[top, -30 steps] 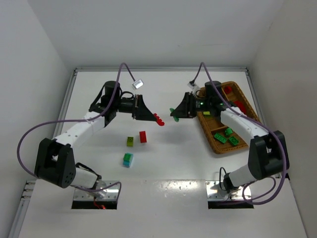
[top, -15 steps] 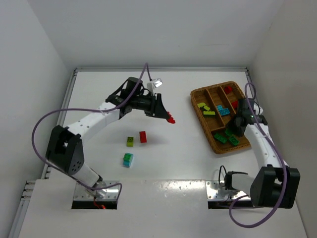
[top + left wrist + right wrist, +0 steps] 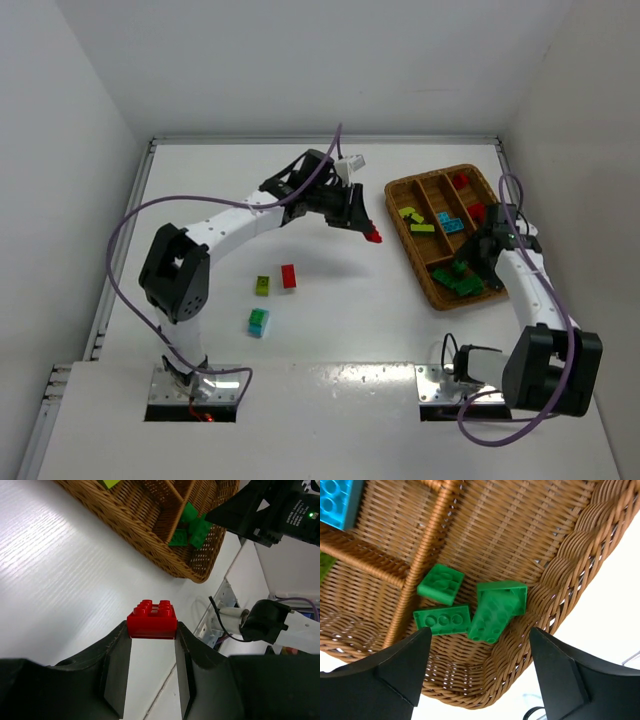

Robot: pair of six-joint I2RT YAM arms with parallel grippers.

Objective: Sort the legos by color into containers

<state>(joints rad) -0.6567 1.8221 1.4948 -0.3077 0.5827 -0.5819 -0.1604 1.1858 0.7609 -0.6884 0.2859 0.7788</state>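
- Left wrist view: the left gripper [image 3: 151, 632] is clamped on a red brick [image 3: 152, 620], studs up, above the white table [image 3: 60, 580].
- Top view: the held brick hangs just beside the left rim of the wicker tray [image 3: 428, 284], outside it.
- Right wrist view: the right gripper [image 3: 480, 650] has its jaws spread wide over the end compartment, where green bricks [image 3: 442, 619] lie.
- Top view only: a yellow-green brick [image 3: 262, 285], a second red brick [image 3: 289, 276] and a cyan-and-green stack [image 3: 258, 321] lie loose on the table.
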